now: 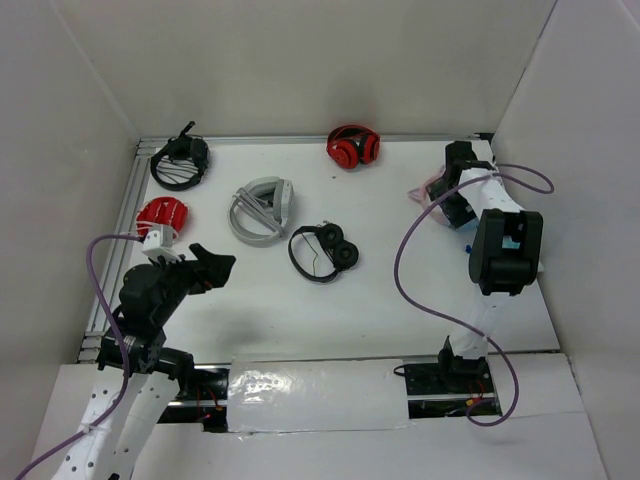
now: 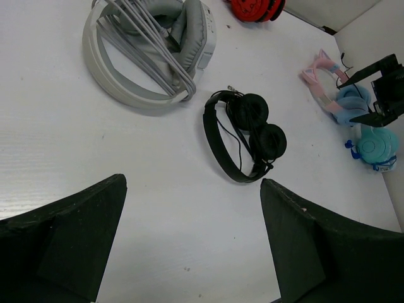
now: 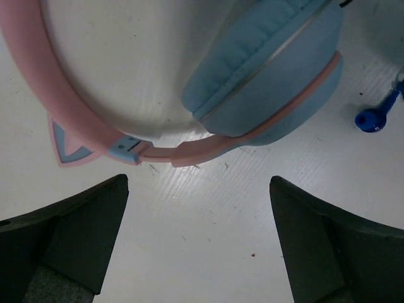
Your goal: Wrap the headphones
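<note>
The headphones have a pink headband with cat ears and light-blue ear cups. They lie on the white table at the far right and also show in the left wrist view. In the top view only a pink part and a bit of a light-blue ear cup show from under my right arm. My right gripper is open and empty, hovering just above the table beside the headband and one ear cup. It does not touch them. A small blue plug lies by the cup. My left gripper is open and empty over bare table at the near left.
A small black on-ear pair lies mid-table. Grey headphones lie to its left, red headphones at the back, black headphones and a red object at the far left. White walls enclose the table.
</note>
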